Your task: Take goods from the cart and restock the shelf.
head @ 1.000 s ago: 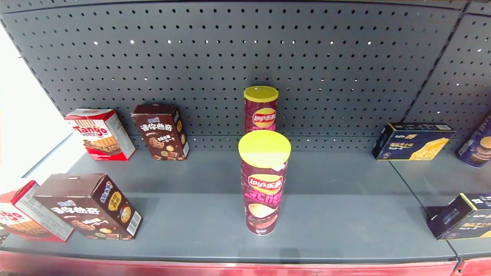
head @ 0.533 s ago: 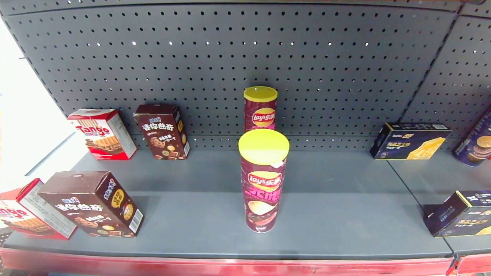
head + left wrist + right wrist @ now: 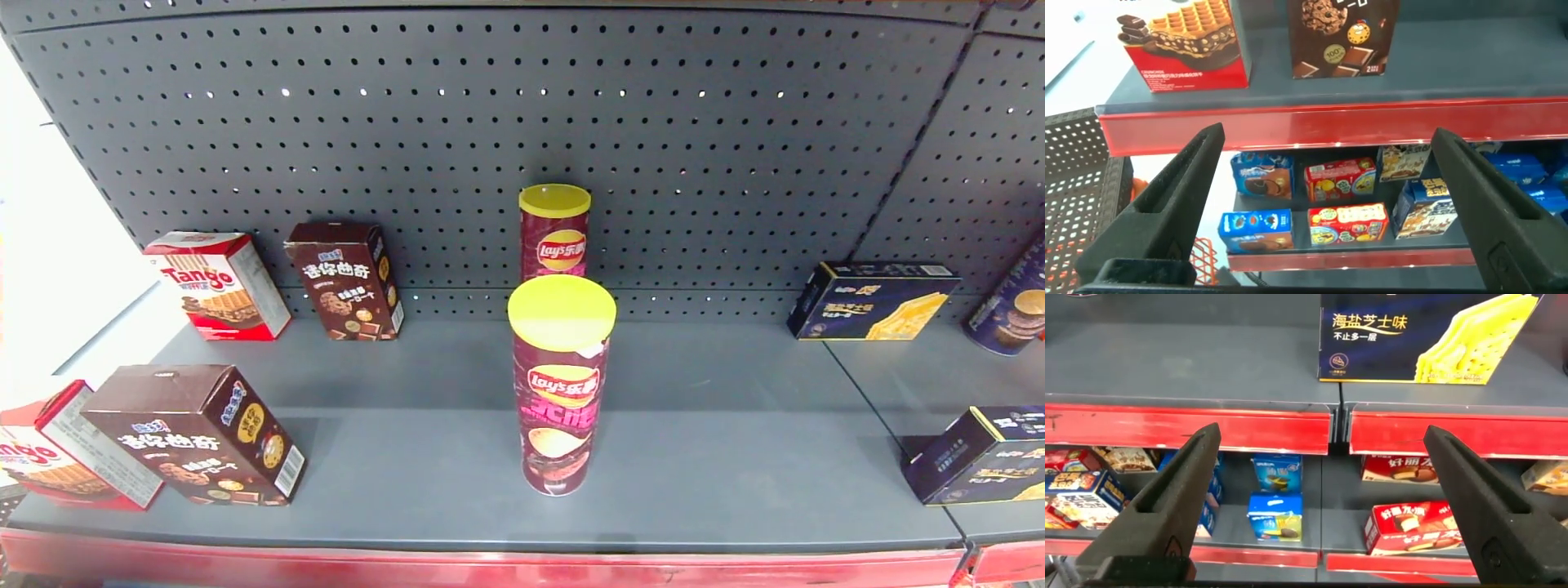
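Shelf (image 3: 735,457) — front chip can (image 3: 560,392) upright; left jaws apart; right jaws apart

Both grippers are spread wide.
The left gripper (image 3: 1327,132) — two dark grey, wedge-shaped plastic fingers (image 3: 1167,204) — has its jaws far apart and tips pointing forward; the right gripper (image 3: 1323,431) matches it, its dark tapered fingers (image 3: 1490,506) equally splayed and level.
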You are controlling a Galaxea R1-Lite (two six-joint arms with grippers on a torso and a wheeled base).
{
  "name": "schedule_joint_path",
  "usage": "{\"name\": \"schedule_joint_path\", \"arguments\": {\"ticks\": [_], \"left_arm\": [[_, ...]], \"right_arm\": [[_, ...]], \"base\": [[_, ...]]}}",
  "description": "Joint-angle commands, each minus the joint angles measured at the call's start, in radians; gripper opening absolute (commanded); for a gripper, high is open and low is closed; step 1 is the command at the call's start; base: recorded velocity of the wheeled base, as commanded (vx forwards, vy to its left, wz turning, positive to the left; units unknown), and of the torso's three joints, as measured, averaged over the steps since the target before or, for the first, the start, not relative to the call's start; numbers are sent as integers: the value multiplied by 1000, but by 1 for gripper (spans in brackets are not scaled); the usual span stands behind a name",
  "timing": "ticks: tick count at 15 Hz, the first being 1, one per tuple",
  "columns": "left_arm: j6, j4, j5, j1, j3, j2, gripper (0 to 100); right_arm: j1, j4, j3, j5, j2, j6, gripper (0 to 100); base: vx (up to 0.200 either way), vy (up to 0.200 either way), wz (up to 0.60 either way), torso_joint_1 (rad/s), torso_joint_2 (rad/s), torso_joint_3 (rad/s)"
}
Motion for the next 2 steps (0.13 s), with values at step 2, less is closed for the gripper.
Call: {"name": "schedule_joint_path", "arguments": {"ticks": [2], "left_arm": [[0, -2, 0, 0, -1, 0, 100]], "right_arm": [[0, 0, 0, 1, 1, -1, 100]], "base": [[0, 0, 0, 0, 0, 0]]}}
